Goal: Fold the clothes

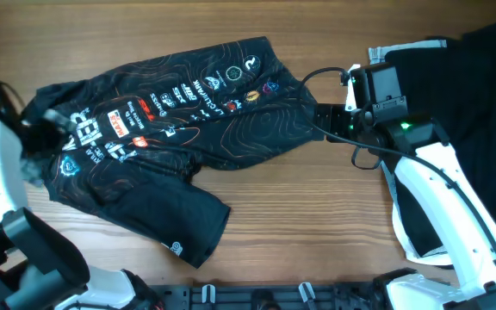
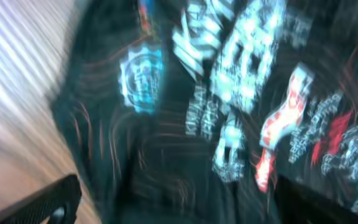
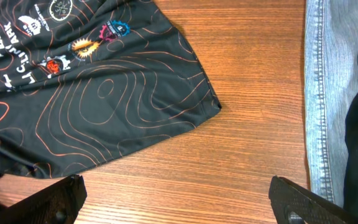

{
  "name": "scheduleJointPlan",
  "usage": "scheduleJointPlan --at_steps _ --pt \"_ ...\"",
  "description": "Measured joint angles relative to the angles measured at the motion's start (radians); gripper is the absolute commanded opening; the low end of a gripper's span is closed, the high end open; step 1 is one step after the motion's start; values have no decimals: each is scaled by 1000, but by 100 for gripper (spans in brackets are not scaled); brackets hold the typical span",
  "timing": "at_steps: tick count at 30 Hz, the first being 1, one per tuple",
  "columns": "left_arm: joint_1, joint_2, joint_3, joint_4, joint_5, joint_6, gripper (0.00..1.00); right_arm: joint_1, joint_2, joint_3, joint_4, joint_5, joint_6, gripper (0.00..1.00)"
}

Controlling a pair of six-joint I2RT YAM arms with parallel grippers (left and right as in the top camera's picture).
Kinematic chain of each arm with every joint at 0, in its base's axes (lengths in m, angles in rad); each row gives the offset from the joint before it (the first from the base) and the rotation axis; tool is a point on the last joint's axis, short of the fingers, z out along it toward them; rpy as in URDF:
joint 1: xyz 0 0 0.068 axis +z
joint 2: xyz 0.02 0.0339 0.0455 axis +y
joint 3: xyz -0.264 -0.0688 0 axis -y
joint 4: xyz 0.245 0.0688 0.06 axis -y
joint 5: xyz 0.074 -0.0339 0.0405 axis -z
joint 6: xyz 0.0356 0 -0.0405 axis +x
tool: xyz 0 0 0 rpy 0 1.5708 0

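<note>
Although the left wrist view is badly blurred, we make out the left gripper [image 1: 48, 120] with its fingers [image 2: 45, 205] spread wide, low over the white and red logos of the jersey [image 1: 196, 112]. It sits close to the left edge of the table [image 1: 317, 215], and we see nothing clamped between the fingers. The table is warm brown wood with its grain running left to right, and it shows in every view. The jersey lies rumpled across the left half, reaching toward the middle, with one sleeve flopped toward the near edge. The right gripper [image 3: 176, 193] hangs over bare wood just beside the jersey's right hem corner, its fingers wide apart and empty. Toward the far right corner lies a plain black garment [image 1: 480, 77], and a strip of pale blue denim [image 3: 323, 93] shows beside it.
</note>
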Motion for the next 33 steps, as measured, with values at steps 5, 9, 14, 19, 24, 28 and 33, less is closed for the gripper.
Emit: scheduleJointPlan --at_steps 5,9,14,19,24,28,33 --pt "-171 0 -14 -199 58 0 100 0 0 0 -1 0 3 100" --pt "-300 0 -115 -206 67 -20 100 0 0 0 -11 3 3 100" --pt "-413 -13 -316 -184 74 -85 100 0 0 0 -26 3 3 100" --pt "-449 -153 -525 -79 62 -186 100 0 0 0 -25 3 3 100" --pt "-449 -225 -678 127 51 -258 85 0 0 0 -26 3 3 100" --pt "-449 -225 -703 203 51 -283 57 0 0 0 -31 3 3 100" --pt "-449 -234 -703 243 38 -301 4 0 0 0 -38 3 3 100"
